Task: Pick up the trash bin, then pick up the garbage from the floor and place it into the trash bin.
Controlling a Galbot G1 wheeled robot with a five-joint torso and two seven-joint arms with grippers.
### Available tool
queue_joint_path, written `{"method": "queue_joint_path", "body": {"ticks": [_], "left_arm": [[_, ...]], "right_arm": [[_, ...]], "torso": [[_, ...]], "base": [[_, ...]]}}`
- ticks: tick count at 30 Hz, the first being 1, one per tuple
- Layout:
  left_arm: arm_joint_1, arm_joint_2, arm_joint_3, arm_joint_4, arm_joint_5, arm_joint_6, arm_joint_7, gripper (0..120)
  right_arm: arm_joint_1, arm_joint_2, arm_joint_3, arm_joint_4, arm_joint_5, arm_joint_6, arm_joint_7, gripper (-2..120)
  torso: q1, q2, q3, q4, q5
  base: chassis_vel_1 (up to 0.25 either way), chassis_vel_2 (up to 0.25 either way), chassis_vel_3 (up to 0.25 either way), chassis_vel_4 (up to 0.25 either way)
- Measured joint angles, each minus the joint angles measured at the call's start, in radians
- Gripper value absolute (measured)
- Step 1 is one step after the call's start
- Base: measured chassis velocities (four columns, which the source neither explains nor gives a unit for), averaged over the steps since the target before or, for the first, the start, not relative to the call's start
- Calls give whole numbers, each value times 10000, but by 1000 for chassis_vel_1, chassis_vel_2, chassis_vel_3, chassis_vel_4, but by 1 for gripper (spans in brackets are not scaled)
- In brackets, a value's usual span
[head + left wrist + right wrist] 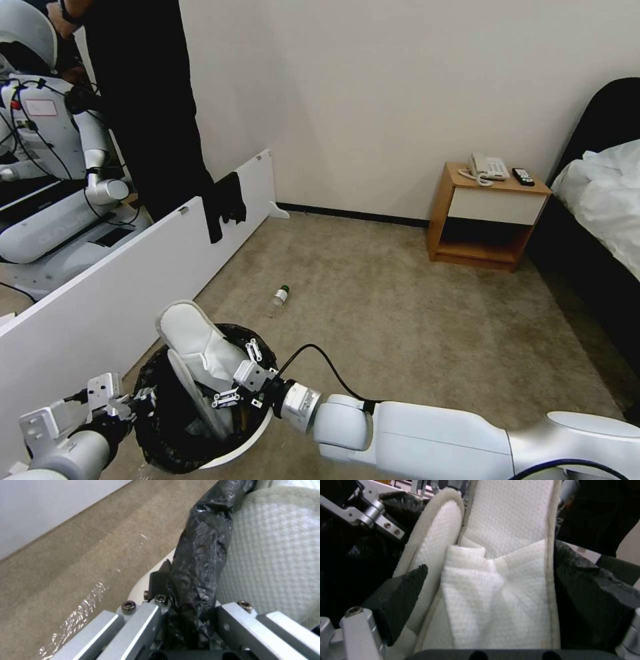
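Observation:
The trash bin (248,445), white with a black bag, hangs low at my left. My left gripper (130,403) (186,610) is shut on its bag-covered rim (200,555). White slippers (197,347) (506,585) stand upright in the bin, heels sticking out above the rim. My right gripper (240,375) (493,595) reaches over the bin's mouth, open, its dark pads (400,597) wide apart on either side of the slippers. More garbage, a small green-capped bottle (281,295), lies on the carpet beyond the bin.
A long white board (133,280) with a black cloth (227,203) over it runs along my left. Behind it stand another robot (53,167) and a person in black. A wooden nightstand (487,213) and a bed (600,200) are at the right; open carpet lies between.

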State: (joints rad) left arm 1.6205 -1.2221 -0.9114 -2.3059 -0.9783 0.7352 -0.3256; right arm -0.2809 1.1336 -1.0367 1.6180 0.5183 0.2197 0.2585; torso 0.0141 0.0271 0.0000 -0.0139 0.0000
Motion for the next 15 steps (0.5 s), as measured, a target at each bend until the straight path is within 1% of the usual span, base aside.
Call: {"method": "queue_joint_path", "body": {"ticks": [15], "left_arm": [[-17, 16, -63, 155, 22, -3, -31, 2]], "right_arm": [[151, -552, 188, 953, 258, -105, 126, 95]], "torso": [[0, 0, 0, 0, -1]], "base": [[0, 0, 0, 0]]}}
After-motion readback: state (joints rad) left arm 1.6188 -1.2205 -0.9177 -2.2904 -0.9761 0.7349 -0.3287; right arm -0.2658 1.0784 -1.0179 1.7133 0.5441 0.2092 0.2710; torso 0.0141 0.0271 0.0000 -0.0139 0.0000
